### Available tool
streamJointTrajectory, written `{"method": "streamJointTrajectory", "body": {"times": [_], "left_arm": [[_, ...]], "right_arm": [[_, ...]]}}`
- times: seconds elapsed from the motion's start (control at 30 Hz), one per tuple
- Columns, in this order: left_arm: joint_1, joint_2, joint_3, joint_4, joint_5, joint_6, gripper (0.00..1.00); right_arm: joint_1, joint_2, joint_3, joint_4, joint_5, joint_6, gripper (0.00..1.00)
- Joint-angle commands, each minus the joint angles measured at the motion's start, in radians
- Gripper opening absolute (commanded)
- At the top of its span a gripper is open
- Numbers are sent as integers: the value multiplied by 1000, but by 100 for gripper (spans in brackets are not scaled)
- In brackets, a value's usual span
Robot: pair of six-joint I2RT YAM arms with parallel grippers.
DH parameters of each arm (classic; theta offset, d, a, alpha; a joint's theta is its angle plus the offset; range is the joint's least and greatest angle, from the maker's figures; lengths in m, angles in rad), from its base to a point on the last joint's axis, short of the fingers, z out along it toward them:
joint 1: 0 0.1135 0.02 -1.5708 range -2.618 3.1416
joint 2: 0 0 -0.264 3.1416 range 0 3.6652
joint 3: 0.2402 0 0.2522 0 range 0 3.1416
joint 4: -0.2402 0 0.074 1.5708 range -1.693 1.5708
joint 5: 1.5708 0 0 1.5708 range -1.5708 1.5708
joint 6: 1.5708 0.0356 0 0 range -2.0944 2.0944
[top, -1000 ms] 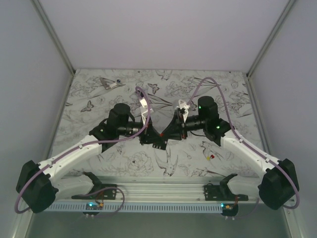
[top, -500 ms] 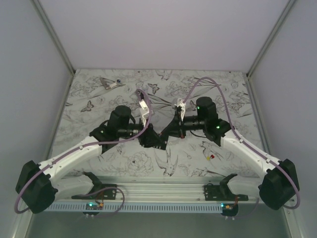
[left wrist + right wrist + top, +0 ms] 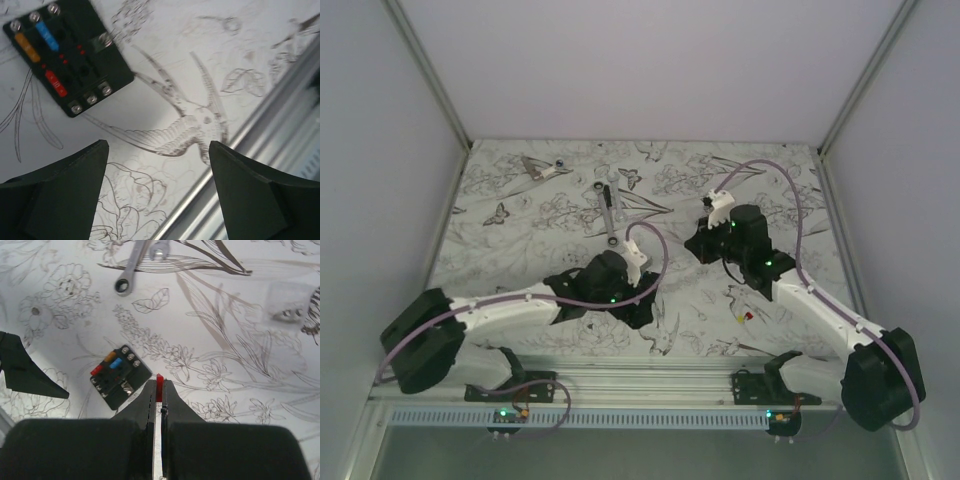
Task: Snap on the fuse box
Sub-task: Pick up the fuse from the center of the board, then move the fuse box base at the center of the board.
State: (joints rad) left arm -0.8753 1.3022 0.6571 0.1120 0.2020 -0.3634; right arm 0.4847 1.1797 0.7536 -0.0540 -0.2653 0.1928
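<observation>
Fuse box (image 3: 120, 376) lies near my right hand (image 3: 160, 390), which pinches a red fuse (image 3: 159, 379); left hand (image 3: 157, 149) open; I'd align squarely, press gently.

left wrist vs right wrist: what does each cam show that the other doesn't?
Left wrist only: the left gripper with its fingers wide open and nothing between them, plus the metal rail along the table edge.

Right wrist only: the right gripper with its fingers shut on a thin red piece, a wrench farther back, and a blurred translucent item.

Both: the fuse box lying on the printed mat, uncovered, with orange, blue and red fuses showing.
</observation>
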Motion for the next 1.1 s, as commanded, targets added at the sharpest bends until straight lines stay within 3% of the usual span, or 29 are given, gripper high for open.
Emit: {"method": "streamJointTrajectory", "body": {"times": [0.0, 0.8, 1.07], "left_arm": [[-30, 92, 29, 16, -168, -30, 86], [-84, 528, 298, 115, -268, -142, 95], [-76, 462, 309, 113, -216, -134, 95]], "right_arm": [[-11, -47, -15, 30, 139, 49, 0], [-83, -121, -86, 62, 175, 88, 0], [-78, -73, -51, 10, 142, 53, 0]]}}
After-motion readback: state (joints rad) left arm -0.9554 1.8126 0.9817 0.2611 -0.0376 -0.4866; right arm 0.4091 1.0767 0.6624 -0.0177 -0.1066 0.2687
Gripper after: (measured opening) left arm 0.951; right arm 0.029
